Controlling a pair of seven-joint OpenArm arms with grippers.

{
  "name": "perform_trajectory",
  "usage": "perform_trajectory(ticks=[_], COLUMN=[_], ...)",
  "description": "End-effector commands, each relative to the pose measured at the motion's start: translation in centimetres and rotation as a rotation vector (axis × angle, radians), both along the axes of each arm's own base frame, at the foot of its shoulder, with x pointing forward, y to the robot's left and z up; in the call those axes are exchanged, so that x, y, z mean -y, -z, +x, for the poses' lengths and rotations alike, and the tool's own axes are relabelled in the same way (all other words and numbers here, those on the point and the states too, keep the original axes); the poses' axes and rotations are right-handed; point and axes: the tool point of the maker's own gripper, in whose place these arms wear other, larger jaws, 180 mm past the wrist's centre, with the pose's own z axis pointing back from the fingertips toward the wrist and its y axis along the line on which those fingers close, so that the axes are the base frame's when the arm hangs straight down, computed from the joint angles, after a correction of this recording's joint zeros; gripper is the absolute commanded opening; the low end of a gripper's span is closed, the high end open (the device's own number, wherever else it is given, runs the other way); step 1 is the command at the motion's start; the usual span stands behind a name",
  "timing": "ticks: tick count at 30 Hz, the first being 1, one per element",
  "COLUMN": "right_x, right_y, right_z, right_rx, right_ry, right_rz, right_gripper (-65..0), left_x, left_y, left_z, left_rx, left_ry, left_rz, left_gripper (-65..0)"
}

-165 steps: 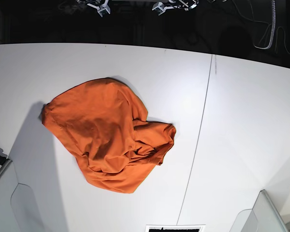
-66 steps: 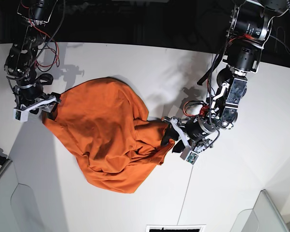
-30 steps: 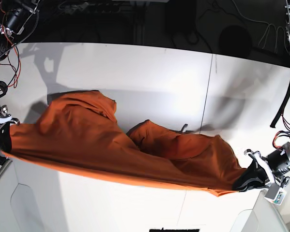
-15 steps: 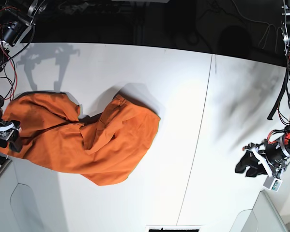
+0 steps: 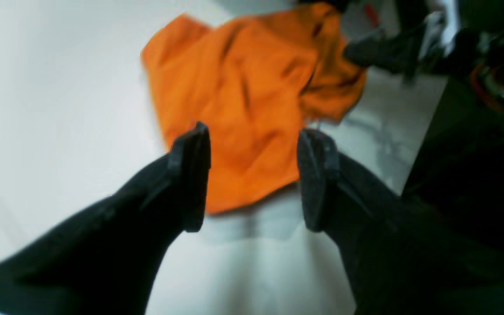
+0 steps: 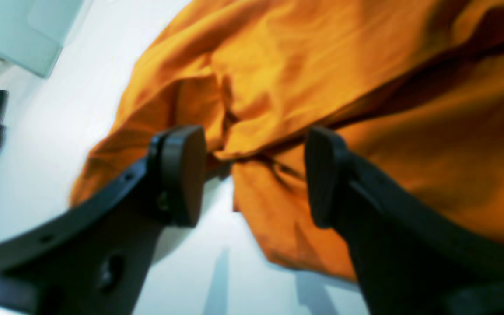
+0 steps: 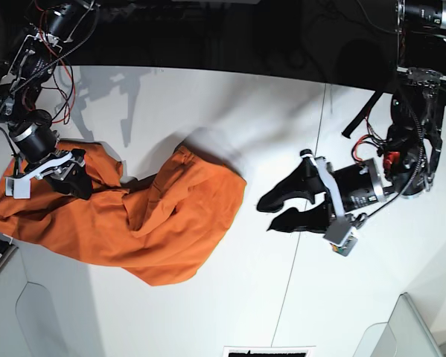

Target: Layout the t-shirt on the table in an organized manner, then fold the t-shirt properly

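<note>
One garment only: the orange t-shirt (image 7: pixel 126 216), soft matte cloth, lying crumpled on the left part of the white worktop (image 7: pixel 230 119) in the base view. Shape is an irregular lump, wider at the left, with a flatter flap at the right ending in a fairly straight edge. Deep folds and creases run through the middle; sleeves and neck cannot be told apart in the bunching. Worktop is flat, matte, with one thin dark seam (image 7: pixel 312 186) running top to bottom.

Two claws, both with black curved fingers and flat pads. Left claw (image 7: pixel 271 212) sits over bare worktop just right of the shirt's right edge, jaws spread apart, nothing between them; in its wrist view (image 5: pixel 252 175) the shirt (image 5: pixel 247 96) lies beyond the fingertips, apart from them. Right claw (image 7: pixel 74 175) hangs over the upper left of the shirt; its wrist view (image 6: pixel 252 175) shows jaws spread wide with cloth (image 6: pixel 322 78) below the gap, gripping nothing, though whether a pad brushes the fabric is unclear, probably not.

Both wrist views are blurred, so cloth texture there is smeared. Shirt's left end runs close to the frame edge in the base view. Two light grey panels sit at the bottom corners, both cut off by the frame; a dark-patterned item at bottom centre is also cut off and unreadable. Upper arms run out of frame at the top.
</note>
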Motion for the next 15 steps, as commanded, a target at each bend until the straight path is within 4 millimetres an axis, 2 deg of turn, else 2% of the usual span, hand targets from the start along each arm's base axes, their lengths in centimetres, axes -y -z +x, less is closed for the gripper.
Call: perform_trajectory(ticks=[1,5,7,10,15], right_x=[1.3,2.5,2.4,2.7,3.2], right_y=[-1.8,-0.7,-0.5,-0.1,1.2], right_z=[1.0,0.6,0.5,0.3,-0.5], right_rx=[0.066,0.016,0.007,-0.011,-0.059], right_ry=[0.037,0.073,0.068,0.07,0.073], right_rz=[-0.029,-0.098,-0.099,-0.127,-0.169], right_gripper=[-29.6,-29.7,-31.5,-38.4,-38.6], left_x=[1.8,6.9,8.2,10.2,12.6], left_y=[-0.8,3.1,4.2,4.8,6.5], left_z=[-0.1,-1.5,-1.1,-0.6,0.7], left_rx=[0.046,0.095,0.103,0.107,0.113], left_ry=[0.036,0.122,0.094,0.115,0.138], left_rz=[-0.015,0.107,0.133,0.142,0.198], left_gripper=[-31.0,-31.0,-31.0,-30.9,-30.8])
